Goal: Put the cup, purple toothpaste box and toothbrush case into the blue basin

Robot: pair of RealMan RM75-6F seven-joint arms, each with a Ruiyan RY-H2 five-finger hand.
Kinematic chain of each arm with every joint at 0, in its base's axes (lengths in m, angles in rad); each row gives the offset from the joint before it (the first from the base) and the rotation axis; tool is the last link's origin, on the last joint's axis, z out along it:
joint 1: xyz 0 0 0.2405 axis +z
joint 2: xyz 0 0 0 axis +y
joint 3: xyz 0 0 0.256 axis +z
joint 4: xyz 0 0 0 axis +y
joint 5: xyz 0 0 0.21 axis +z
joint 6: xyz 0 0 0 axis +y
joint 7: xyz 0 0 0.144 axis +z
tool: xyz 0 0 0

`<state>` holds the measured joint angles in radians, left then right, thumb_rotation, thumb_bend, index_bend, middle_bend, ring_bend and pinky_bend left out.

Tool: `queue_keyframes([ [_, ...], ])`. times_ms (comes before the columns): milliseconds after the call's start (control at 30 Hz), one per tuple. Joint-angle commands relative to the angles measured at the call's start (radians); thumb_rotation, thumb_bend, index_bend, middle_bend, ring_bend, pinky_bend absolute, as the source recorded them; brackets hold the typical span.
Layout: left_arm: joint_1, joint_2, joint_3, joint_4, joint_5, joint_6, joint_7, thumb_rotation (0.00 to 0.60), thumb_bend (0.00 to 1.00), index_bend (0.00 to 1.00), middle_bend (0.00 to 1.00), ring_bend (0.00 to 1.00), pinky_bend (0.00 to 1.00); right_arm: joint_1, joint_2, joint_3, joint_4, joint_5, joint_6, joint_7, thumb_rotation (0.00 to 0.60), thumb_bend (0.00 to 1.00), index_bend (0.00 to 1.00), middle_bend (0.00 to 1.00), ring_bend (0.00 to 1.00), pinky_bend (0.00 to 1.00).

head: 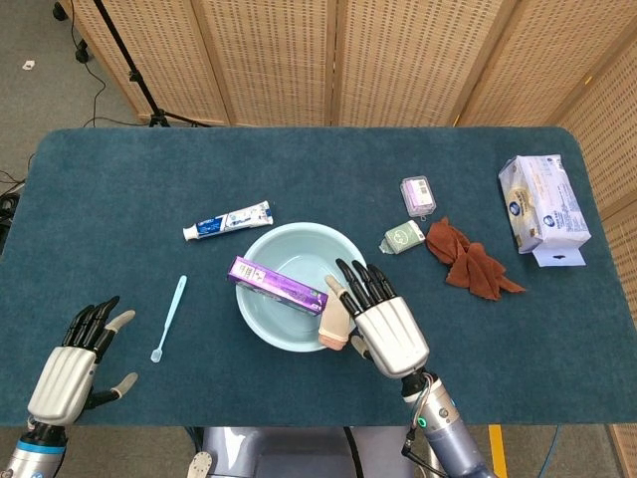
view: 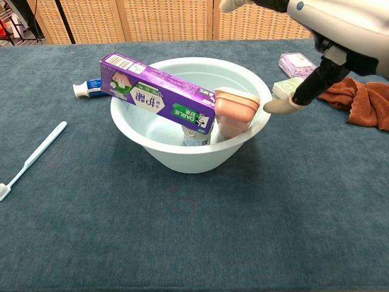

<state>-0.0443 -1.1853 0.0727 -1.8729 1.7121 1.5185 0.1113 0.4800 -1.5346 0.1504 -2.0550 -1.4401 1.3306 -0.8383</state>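
Observation:
The light blue basin (head: pixel 291 242) stands at the table's middle. The purple toothpaste box (head: pixel 277 284) lies slanted across it, one end on the left rim, also seen as the purple box (view: pixel 158 91). Beneath the box a small cup (view: pixel 196 137) shows at the basin's bottom (view: pixel 155 125); the head view hides it. The pink toothbrush case (view: pixel 236 109) stands tilted inside the basin against its near-right rim, seen from above as the case (head: pixel 335 324). My right hand (head: pixel 386 324) hovers just right of the case, fingers spread, holding nothing; its thumb (view: pixel 281 105) shows beside the rim. My left hand (head: pixel 75 366) rests open at the front left.
A toothpaste tube (head: pixel 227 221) lies behind the basin's left side and a light blue toothbrush (head: pixel 168 317) lies left of it. Right of the basin are a green soap packet (head: pixel 403 237), a small purple box (head: pixel 418 195), a brown cloth (head: pixel 468 261) and a wipes pack (head: pixel 542 204).

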Motion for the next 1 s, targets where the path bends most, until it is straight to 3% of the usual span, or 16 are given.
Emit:
queue_keyframes([
  [33,0.000,-0.001,0.000,0.001,-0.001,-0.001,0.000,0.600,0.22,0.17,0.00,0.00,0.03,-0.003,0.005,0.014,0.006,0.003,0.014,-0.010,0.600,0.16,0.11,0.00,0.00,0.11],
  [233,-0.001,-0.004,0.001,0.002,-0.001,-0.006,0.006,0.600,0.22,0.17,0.00,0.00,0.03,-0.008,0.043,0.049,-0.013,0.031,0.037,-0.035,0.600,0.18,0.11,0.00,0.00,0.11],
  [433,0.000,-0.007,-0.001,0.003,-0.005,-0.005,0.011,0.600,0.22,0.17,0.00,0.00,0.03,-0.026,0.107,0.046,-0.027,0.056,0.045,-0.043,0.600,0.18,0.11,0.00,0.00,0.11],
  [633,0.002,-0.011,-0.008,0.007,-0.012,0.002,0.016,0.600,0.22,0.17,0.00,0.00,0.03,-0.083,0.185,-0.007,-0.004,0.028,0.076,0.037,0.600,0.19,0.11,0.00,0.00,0.11],
  [1000,0.002,-0.033,-0.035,0.035,-0.045,0.011,0.040,0.600,0.21,0.17,0.00,0.00,0.03,-0.247,0.308,-0.136,0.141,-0.072,0.195,0.396,0.600,0.18,0.11,0.00,0.00,0.11],
])
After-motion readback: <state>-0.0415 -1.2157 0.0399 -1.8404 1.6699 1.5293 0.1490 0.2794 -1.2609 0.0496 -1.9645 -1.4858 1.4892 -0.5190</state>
